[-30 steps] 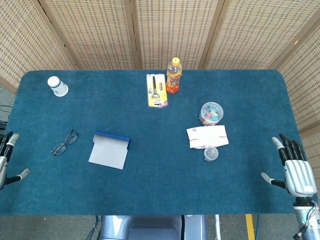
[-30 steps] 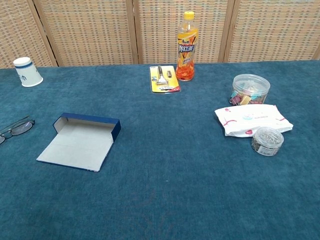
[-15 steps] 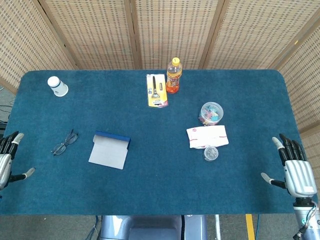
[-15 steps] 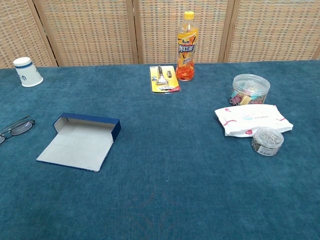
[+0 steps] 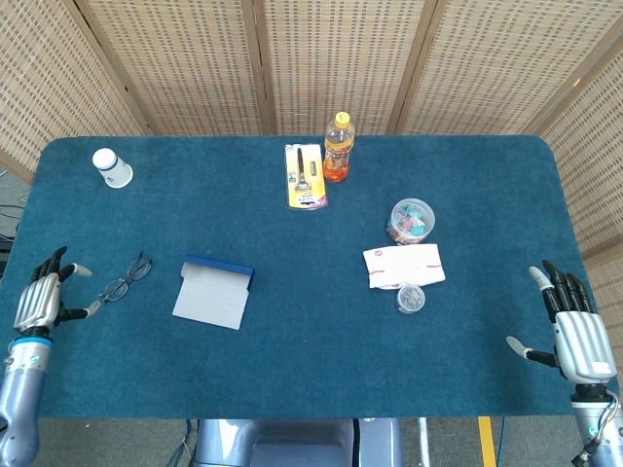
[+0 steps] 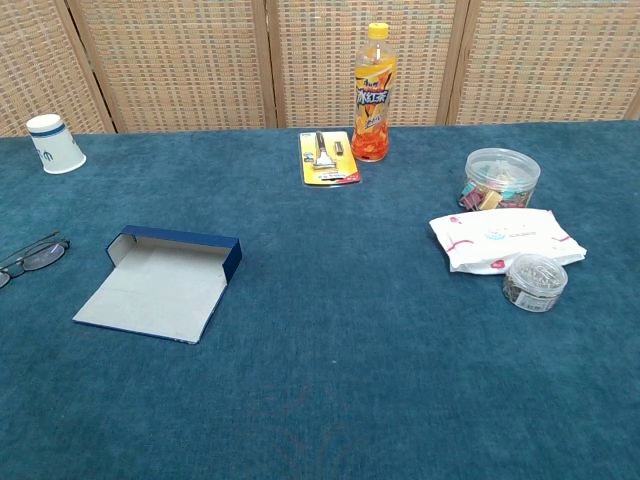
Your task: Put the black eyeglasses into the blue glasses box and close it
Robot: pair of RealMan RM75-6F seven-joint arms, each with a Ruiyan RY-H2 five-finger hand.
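On the left side of the blue-carpeted tabletop, the black eyeglasses are seen lying flat, folded, just left of the blue glasses box. The box lies open, its pale grey lid spread flat toward the near edge and its dark blue tray at the far side. Eyeglasses and box are near each other but apart.

The left robot hand is seen in the head view at the tabletop's left edge, just beside the eyeglasses. Its fingers are spread and nothing is held; whether a fingertip touches the frame cannot be told. The right robot hand is seen at the right edge, well apart from every object, fingers extended and apart, holding nothing. Neither hand is caught by the chest view.

At the far left corner an upturned white paper cup is found. Near the far edge's middle, an orange drink bottle with a yellow cap stands upright, with a yellow blister pack holding a metal tool just beside it to the left.

On the right half, a clear round tub of coloured clips is placed, with a white packet of wipes nearer the front, and a small clear round container touching or just beside the packet's front edge.
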